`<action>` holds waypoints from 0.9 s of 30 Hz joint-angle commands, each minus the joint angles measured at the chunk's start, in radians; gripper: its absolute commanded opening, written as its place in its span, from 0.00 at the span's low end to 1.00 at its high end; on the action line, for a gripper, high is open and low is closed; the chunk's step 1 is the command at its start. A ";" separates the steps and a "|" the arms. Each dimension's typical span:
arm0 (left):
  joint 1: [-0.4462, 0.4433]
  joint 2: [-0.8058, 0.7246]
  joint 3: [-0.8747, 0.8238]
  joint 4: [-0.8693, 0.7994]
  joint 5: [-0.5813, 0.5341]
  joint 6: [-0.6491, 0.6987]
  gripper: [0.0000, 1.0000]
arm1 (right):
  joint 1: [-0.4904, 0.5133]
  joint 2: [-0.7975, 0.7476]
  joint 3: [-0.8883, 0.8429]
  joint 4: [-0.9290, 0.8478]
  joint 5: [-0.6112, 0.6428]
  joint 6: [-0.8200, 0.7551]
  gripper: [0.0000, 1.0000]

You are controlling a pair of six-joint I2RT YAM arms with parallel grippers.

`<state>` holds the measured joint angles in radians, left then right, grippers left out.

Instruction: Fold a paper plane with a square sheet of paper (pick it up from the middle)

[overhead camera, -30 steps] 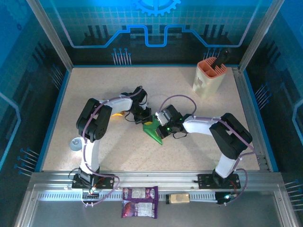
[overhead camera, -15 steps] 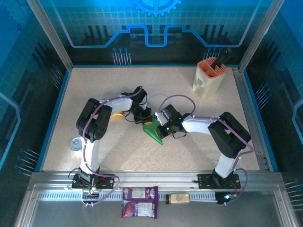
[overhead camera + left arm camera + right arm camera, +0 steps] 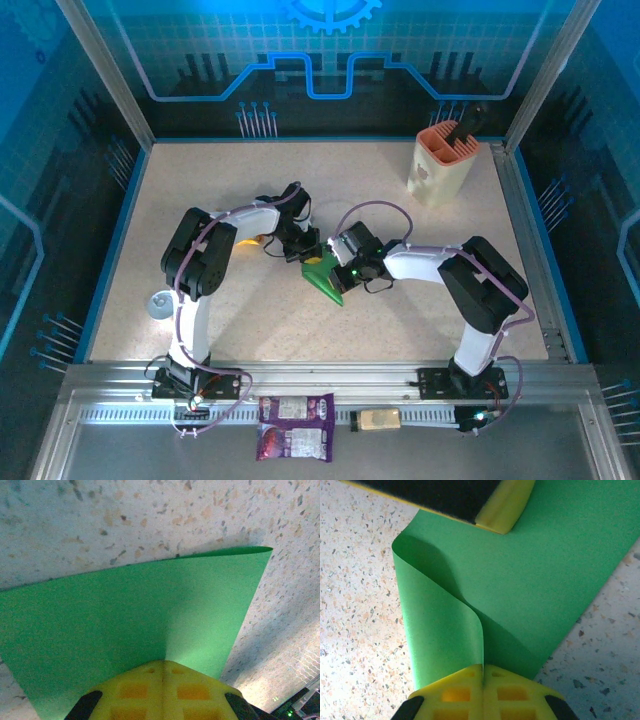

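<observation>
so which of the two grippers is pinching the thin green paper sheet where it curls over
The right gripper: the thin green paper sheet curls over just ahead of its yellow fingertips. At the left gripper it spreads out nearly flat.

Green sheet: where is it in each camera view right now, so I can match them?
Top external: green sheet at table centre, between left gripper and right gripper.
Left wrist: green sheet across the lower middle, reaching the left edge.
Right wrist: green sheet centre to upper right, one flap curled at left.
Shared landmark: speckled tabletop around the sheet.
</observation>
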<state>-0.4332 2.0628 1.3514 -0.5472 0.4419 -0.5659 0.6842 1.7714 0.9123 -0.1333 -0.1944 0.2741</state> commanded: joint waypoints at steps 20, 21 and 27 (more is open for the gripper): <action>-0.005 0.033 -0.012 -0.031 -0.017 0.006 0.05 | -0.006 -0.016 -0.006 -0.032 -0.016 0.017 0.00; -0.004 0.033 -0.012 -0.033 -0.017 0.007 0.05 | -0.006 -0.010 -0.007 -0.032 -0.014 0.014 0.00; -0.005 0.007 -0.008 -0.025 -0.010 -0.006 0.05 | -0.006 0.024 -0.009 -0.033 -0.006 0.021 0.00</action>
<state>-0.4332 2.0628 1.3514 -0.5468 0.4419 -0.5694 0.6842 1.7679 0.9115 -0.1421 -0.1974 0.2813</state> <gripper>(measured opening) 0.056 0.065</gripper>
